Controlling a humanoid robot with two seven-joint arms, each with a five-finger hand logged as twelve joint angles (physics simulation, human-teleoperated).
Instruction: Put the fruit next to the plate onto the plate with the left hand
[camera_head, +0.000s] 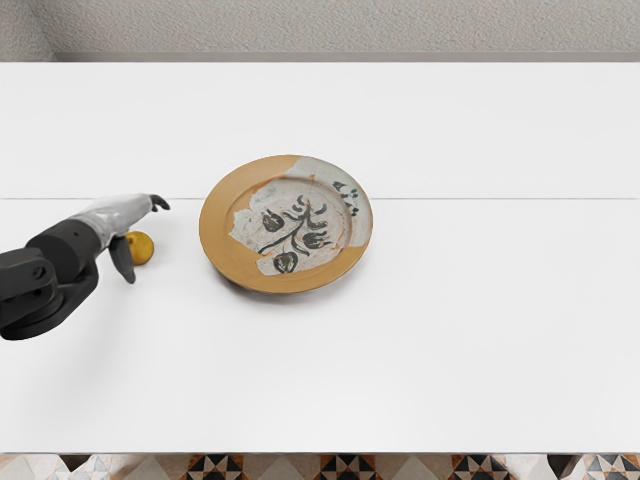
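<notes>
**Closing on the fruit without knocking it away**

My left hand hovers over the small yellow fruit, which lies on the table just left of the plate, clear of its rim. The hand is spread and holds nothing. One finger points toward the plate, and the thumb hangs down beside the fruit. I judge the grasp is the step in hand. I'd lower the palm squarely and curl thumb and fingers in from both sides, so the round fruit can't roll off. I'd lift only once it's firmly pinched.
</notes>
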